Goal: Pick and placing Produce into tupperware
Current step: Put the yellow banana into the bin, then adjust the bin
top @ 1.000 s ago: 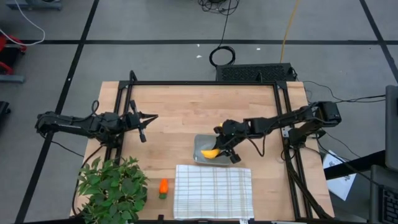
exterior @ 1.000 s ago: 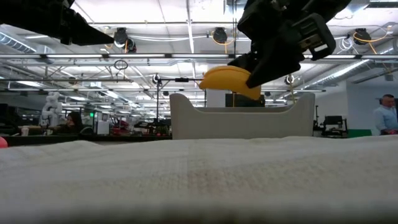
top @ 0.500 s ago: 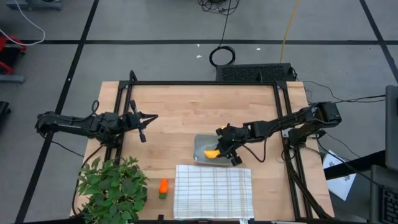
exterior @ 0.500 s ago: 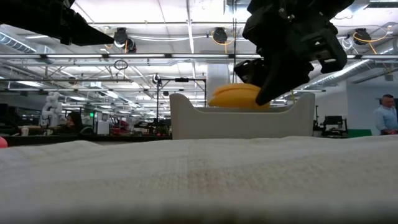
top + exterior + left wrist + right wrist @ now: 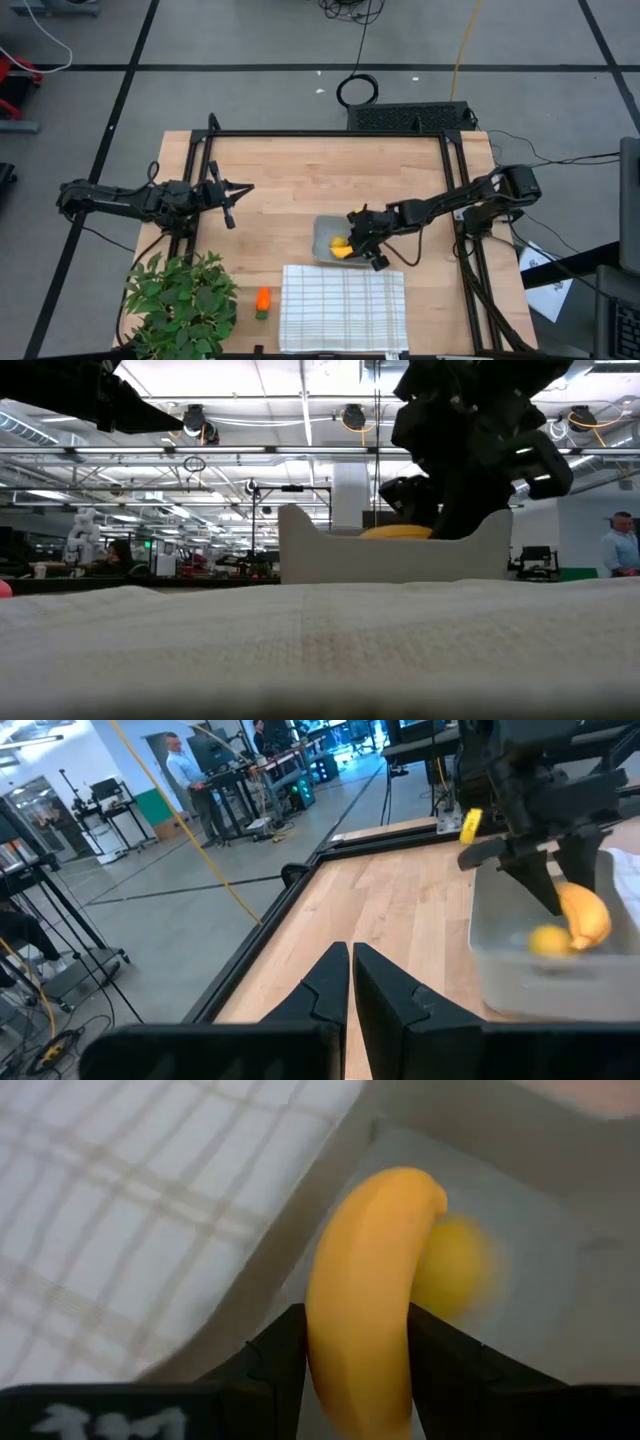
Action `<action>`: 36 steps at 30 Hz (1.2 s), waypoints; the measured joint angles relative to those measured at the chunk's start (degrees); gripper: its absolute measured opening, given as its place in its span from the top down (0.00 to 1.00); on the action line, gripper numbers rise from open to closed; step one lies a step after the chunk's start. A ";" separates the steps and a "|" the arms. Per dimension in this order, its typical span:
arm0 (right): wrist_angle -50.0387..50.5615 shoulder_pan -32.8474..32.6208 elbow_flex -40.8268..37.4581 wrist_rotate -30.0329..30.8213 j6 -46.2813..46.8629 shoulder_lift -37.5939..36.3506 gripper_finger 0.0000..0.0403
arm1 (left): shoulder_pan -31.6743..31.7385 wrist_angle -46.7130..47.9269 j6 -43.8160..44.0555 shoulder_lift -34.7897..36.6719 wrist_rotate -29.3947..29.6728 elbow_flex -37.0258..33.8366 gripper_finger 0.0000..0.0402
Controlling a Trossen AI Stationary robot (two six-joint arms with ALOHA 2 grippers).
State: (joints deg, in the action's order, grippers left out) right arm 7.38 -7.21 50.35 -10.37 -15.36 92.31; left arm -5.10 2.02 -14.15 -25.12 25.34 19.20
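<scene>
My right gripper (image 5: 363,243) is down in the tupperware (image 5: 322,232), a grey translucent square container, and is shut on the curved yellow banana (image 5: 372,1280). The yellow lemon-like lump (image 5: 462,1260) lies on the container's floor beside the banana. In the low view, only the top of the banana (image 5: 400,532) shows above the container wall (image 5: 380,558). The orange carrot with a green top (image 5: 262,301) lies on the table near the plant. My left gripper (image 5: 228,207) waits, shut, over the table's left side. My right gripper pinches the banana between its two fingers (image 5: 275,1355), which lie across the banana's body (image 5: 330,1355). It comes slanting down from the table's right side. The banana's free end (image 5: 420,1190) reaches out ahead of the fingers, low inside the tupperware next to the lemon; whether it rests on the floor cannot be told.
A white checked cloth (image 5: 343,305) lies just near of the tupperware, its edge against the container's near wall. A leafy green plant (image 5: 180,300) stands at the near left corner. A black frame (image 5: 330,133) runs around the table's far and side edges.
My right gripper has gone down into the tupperware, shifting slightly toward the near edge and keeping its hold on the banana. The banana hung above the rim a second ago; now it sits down between the walls, with only its top showing over the rim.
</scene>
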 joint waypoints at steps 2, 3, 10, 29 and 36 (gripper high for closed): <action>-0.81 -0.02 0.04 -0.39 0.03 1.00 0.67 | -0.02 -0.02 0.15 0.00 -0.30 0.00 0.94; -1.26 -0.02 0.14 -0.50 0.20 1.37 0.67 | -0.02 -0.01 0.14 0.00 -0.30 0.00 0.94; -2.43 -0.02 0.01 -0.19 -0.03 1.12 0.65 | -0.01 -0.02 0.13 0.00 -0.33 0.00 0.94; -1.02 -0.04 1.02 0.25 -0.30 1.10 0.57 | -0.02 1.45 0.86 0.00 -1.59 0.00 0.94; 4.48 -0.06 6.15 4.80 -2.00 1.09 0.56 | -0.02 1.47 1.10 0.00 -2.99 0.00 0.94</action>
State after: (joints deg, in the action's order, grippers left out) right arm 11.86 -7.27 56.50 -5.57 -17.37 93.41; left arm -5.13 3.48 -13.04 -25.12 22.35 19.20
